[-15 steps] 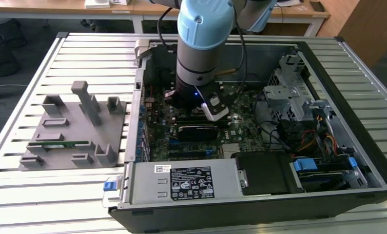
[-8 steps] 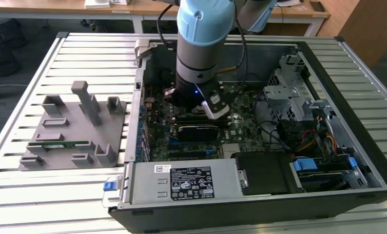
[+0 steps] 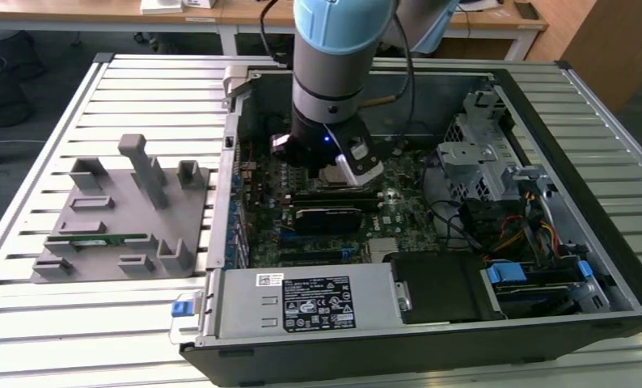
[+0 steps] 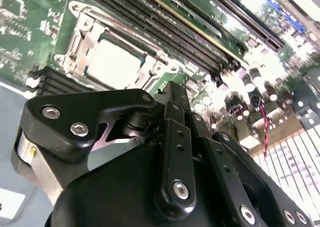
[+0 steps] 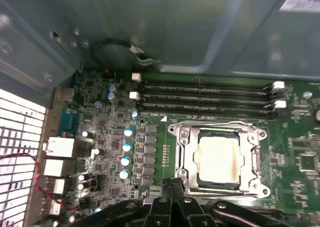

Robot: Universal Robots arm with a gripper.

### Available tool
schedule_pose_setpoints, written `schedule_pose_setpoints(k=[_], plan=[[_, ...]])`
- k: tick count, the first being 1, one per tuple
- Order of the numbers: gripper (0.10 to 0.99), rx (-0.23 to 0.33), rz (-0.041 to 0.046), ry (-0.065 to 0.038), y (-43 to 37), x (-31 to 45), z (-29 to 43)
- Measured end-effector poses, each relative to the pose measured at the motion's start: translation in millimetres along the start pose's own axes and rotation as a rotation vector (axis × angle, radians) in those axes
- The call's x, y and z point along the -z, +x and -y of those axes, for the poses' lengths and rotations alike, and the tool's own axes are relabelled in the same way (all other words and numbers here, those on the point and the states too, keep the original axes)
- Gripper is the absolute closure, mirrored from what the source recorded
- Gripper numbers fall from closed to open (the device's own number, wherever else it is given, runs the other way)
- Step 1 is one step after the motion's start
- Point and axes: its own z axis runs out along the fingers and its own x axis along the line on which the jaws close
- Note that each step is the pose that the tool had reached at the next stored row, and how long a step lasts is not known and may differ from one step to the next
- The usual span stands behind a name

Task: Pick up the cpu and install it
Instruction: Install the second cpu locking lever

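Going by the exterior view from its left: there's a grey parts holder point(image 3: 121, 218) sitting on the slatted table point(image 3: 40, 319), with a green memory stick point(image 3: 107, 240) lying in one of its slots, probably parked there so the parts stay put for picking. To the right of that is the open computer case point(image 3: 429, 210) with the arm reaching down into it over the motherboard point(image 3: 402, 214). The cpu point(image 5: 219, 157) is already sitting in its socket point(image 5: 182, 157), silvery top up, metal frame around it, just beside the memory slots point(image 5: 205, 98). The gripper point(image 5: 172, 187) hangs close above the socket's edge, fingers pressed together and holding nothing, so it looks like the chip has been dropped in place
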Motion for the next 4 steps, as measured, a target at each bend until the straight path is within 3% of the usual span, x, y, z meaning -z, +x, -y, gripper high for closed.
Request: schedule_pose_setpoints(k=[4], plan=[[0.980,0.000,-0.0004,-0.003,0.3,12.1,-3.1]])
